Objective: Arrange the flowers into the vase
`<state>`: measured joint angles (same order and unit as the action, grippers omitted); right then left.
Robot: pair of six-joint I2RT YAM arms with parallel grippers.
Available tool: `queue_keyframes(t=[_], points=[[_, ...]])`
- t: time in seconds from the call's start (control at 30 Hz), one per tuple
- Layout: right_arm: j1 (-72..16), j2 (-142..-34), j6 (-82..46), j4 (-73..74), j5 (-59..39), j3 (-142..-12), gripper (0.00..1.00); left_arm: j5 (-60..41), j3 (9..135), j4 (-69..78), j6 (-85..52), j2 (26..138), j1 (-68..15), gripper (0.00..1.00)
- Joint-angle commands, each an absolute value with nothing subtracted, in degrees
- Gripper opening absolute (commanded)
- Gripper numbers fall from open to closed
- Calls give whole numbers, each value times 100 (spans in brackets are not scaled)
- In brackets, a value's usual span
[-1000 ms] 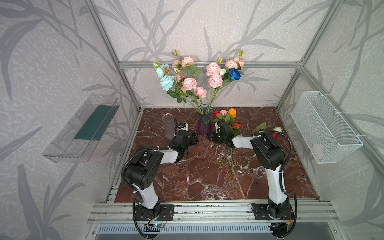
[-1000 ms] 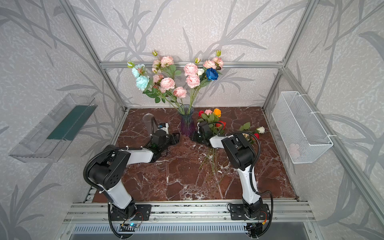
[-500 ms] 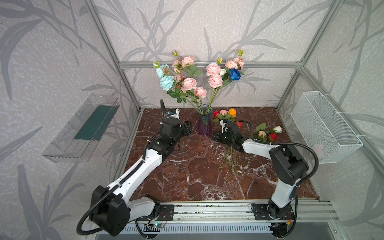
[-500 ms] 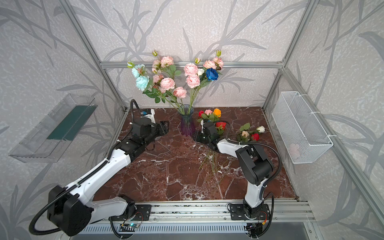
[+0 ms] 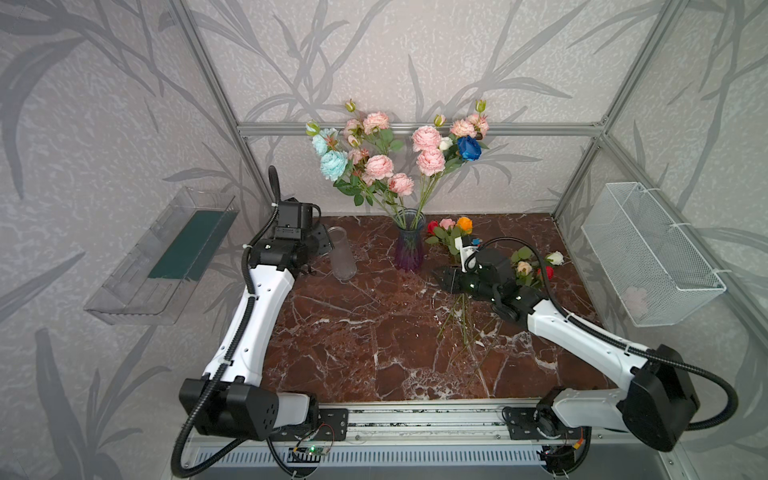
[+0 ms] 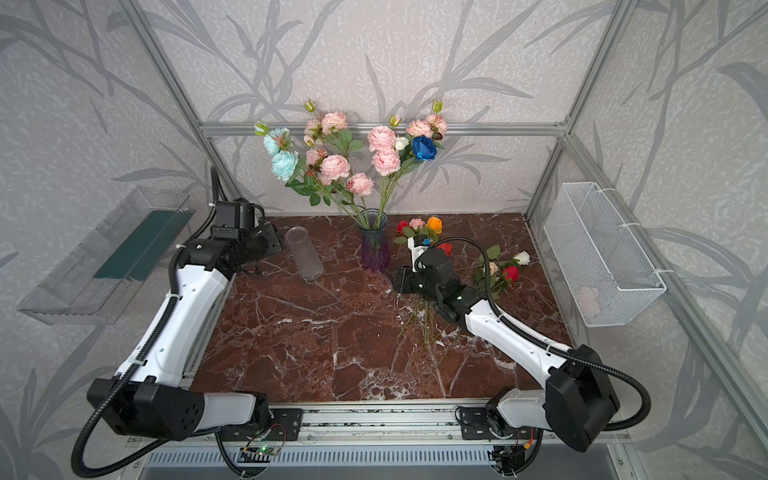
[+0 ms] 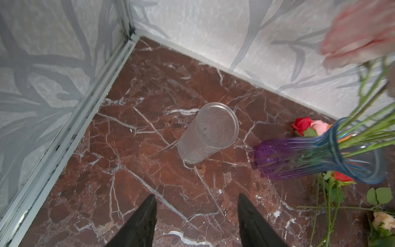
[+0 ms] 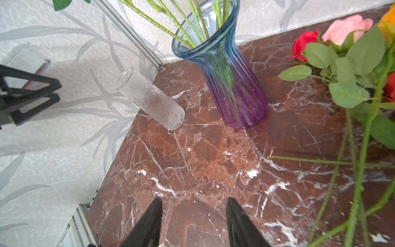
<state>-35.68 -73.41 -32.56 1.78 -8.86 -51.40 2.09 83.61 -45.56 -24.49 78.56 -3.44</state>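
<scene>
A blue-and-purple glass vase (image 5: pixel 408 245) (image 6: pixel 375 249) stands at the back of the marble table and holds pink, turquoise and blue flowers (image 5: pixel 376 166). Loose roses (image 5: pixel 451 227) (image 8: pixel 342 30) lie to its right, with a second bunch (image 5: pixel 536 266) further right. Their stems (image 5: pixel 461 320) run toward the front. My right gripper (image 5: pixel 437 277) (image 8: pixel 194 198) is open and empty, high over the table right of the vase (image 8: pixel 230 81). My left gripper (image 5: pixel 326 245) (image 7: pixel 196 195) is open and empty, just left of a clear glass tube.
A clear textured glass tube (image 5: pixel 341 257) (image 7: pixel 208 132) stands left of the vase (image 7: pixel 316 156). A clear plastic tray (image 5: pixel 166 257) hangs on the left wall and a white wire basket (image 5: pixel 648 253) on the right wall. Aluminium frame rails border the table.
My left gripper has drawn back leftward from the vase to the far side of the clear tube. My right gripper's jaws have widened. Both arms' elbows have swung outward.
</scene>
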Motion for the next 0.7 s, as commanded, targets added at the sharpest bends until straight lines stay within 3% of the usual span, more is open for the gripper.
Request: queue_keyframes(t=[0.0, 0.67], points=[[-3559, -7013, -2913, -152, -657, -4960, 51, -227, 8513, -4826, -2263, 8021, -167, 60], [-3484, -6786, -2549, -213, -564, -4602, 53, -605, 9648, -4566, -2097, 9671, 244, 56]])
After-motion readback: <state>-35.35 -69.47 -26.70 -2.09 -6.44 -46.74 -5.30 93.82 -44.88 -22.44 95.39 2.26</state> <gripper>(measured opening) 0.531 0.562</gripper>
